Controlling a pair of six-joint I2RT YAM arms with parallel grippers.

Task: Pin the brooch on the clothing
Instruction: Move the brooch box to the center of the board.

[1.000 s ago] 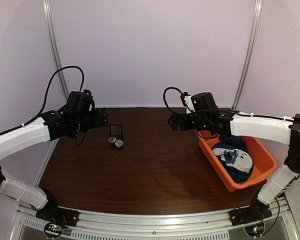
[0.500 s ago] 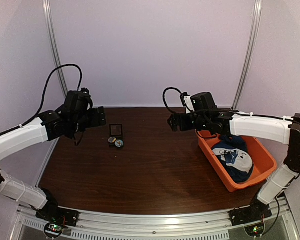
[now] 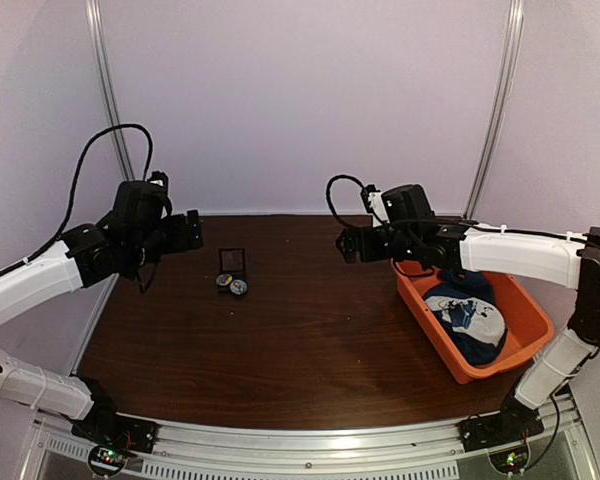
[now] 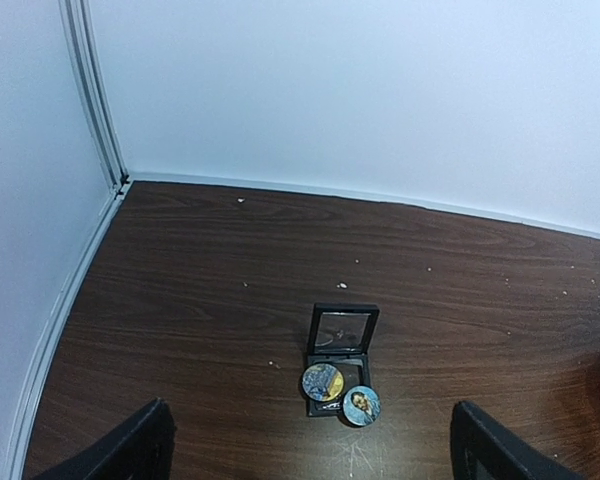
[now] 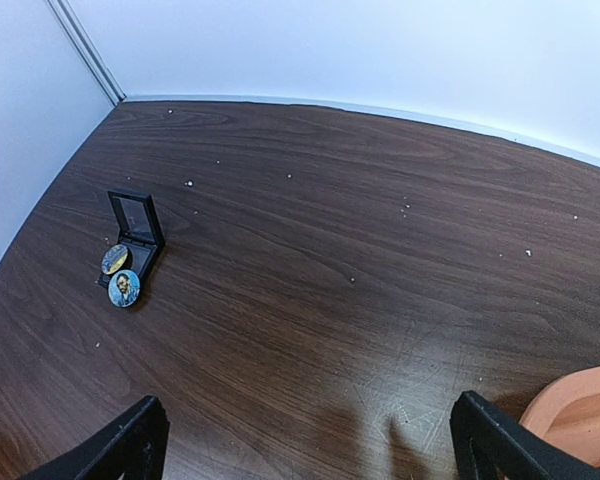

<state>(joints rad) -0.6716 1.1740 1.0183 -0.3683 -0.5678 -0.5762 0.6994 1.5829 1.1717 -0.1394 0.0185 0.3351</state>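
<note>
Left arm drawing back and up; nothing gripped.
Left and right jaws are held wide; the brooch [image 4: 360, 403] lies ahead of the left jaws; a descent onto it is needed.

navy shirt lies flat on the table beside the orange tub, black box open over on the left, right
Not quite: the top view shows the navy shirt bunched inside the orange tub, not on the table beside it. The black box is open on the left.
</note>
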